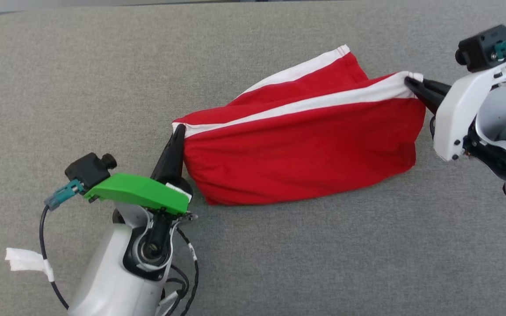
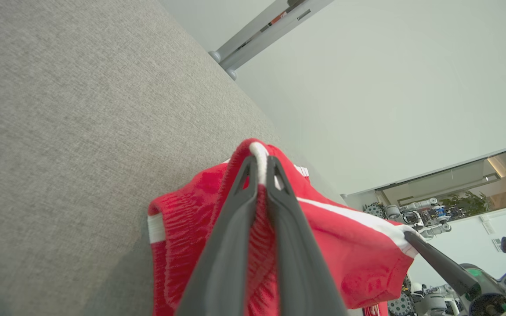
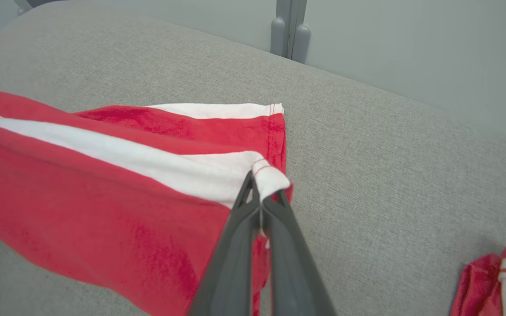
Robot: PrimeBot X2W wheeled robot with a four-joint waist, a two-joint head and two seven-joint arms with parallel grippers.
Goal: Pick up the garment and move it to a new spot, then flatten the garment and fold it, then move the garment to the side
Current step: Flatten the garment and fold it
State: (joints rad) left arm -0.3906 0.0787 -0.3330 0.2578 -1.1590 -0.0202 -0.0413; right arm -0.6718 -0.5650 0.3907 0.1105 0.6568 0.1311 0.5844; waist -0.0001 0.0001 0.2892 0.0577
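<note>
At the lower left of the head view, the left gripper (image 1: 180,129) is pinched shut on one end of the garment's white-banded edge. Its wrist view confirms cloth bunched between both fingers. At the upper right, the right gripper (image 1: 409,82) is clamped tight on the opposite end of the same band, with a small white corner poking past its tips.

The garment (image 1: 301,166) is red with white stripes. It hangs between the two grips as a sagging pouch, and its lower edge rests on the grey padded table (image 1: 103,66). A second layer trails behind toward the far side, its own striped edge lying fairly straight on the table. Another red bundle (image 3: 499,281) sits well apart, on the right.

Assessment: the garment appears to be lifted and about to be laid out for flattening; folding is not yet begun.

Recommendations:
- Both bites are small. Tension should go no further than taking the slack out of the band, or a corner may slip free.
- The arms should spread evenly and level, so the band runs straight.
- The garment should be lowered with the resting edge as anchor and drawn away from it, so the cloth lays out flat rather than piling.
- The rear layer needs watching, as it may tuck under.
- Neither grip should open until the band lies on the table.
</note>
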